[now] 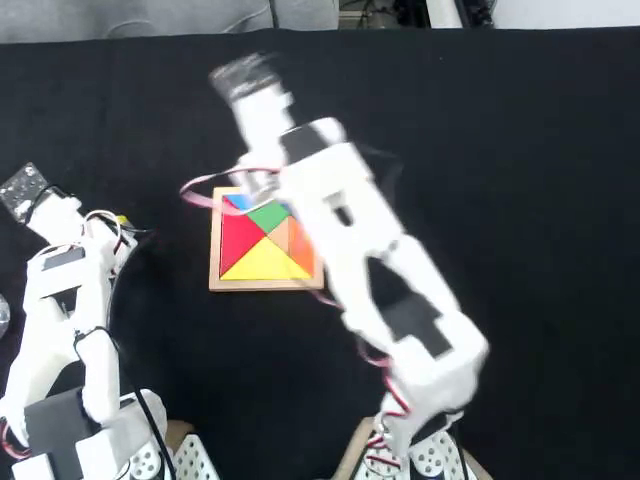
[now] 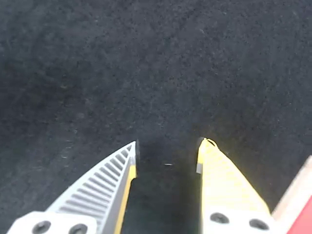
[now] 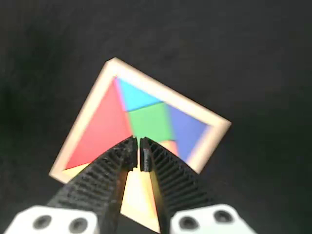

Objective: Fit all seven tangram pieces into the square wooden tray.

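The square wooden tray (image 1: 213, 255) lies mid-table with coloured pieces fitted flat inside: a red triangle (image 1: 238, 240), a yellow triangle (image 1: 265, 265), a green piece (image 1: 268, 215) and an orange piece (image 1: 298, 245). In the right wrist view the tray (image 3: 86, 119) holds red (image 3: 105, 129), light blue (image 3: 134, 95), green (image 3: 151, 122), blue (image 3: 187, 129) and yellow (image 3: 139, 192) pieces. My right gripper (image 3: 136, 148) hangs above the tray's back edge, shut with nothing in it. My left gripper (image 2: 168, 148) is open over bare cloth left of the tray, and the tray's edge (image 2: 292, 195) shows beside it.
A black cloth (image 1: 500, 150) covers the whole table. The right arm (image 1: 340, 230) stretches from its base at the front over the tray's right side and hides part of it. The left arm (image 1: 60, 300) stands folded at the table's left.
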Robot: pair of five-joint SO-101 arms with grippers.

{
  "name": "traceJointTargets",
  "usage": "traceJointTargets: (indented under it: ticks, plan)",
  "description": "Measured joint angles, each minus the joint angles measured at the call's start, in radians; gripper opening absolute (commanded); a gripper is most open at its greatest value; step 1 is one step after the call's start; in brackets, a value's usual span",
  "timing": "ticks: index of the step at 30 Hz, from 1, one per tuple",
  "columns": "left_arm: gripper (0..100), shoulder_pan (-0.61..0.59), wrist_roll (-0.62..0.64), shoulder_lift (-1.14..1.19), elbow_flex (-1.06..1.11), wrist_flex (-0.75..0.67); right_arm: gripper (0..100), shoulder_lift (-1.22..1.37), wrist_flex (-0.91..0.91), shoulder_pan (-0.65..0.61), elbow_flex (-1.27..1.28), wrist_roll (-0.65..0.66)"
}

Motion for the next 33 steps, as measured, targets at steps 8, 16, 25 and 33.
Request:
traceJointTargets:
  ticks: [8,16,25,33]
  plan:
    - [21,0.229,-0.328,0.003,0.000,0.017,1.1,-0.354,-0.307,0.213,0.546,-0.009]
    - [21,0.313,-0.354,0.121,-0.120,0.164,1.1,-0.480,-0.588,0.295,0.908,-0.009]
    - [2,0.322,-0.351,0.368,-0.388,0.354,1.1,-0.471,-0.609,0.298,0.913,-0.009]
    - [3,0.333,-0.350,0.394,-0.437,0.374,1.1,-0.471,-0.623,0.402,0.913,-0.009]
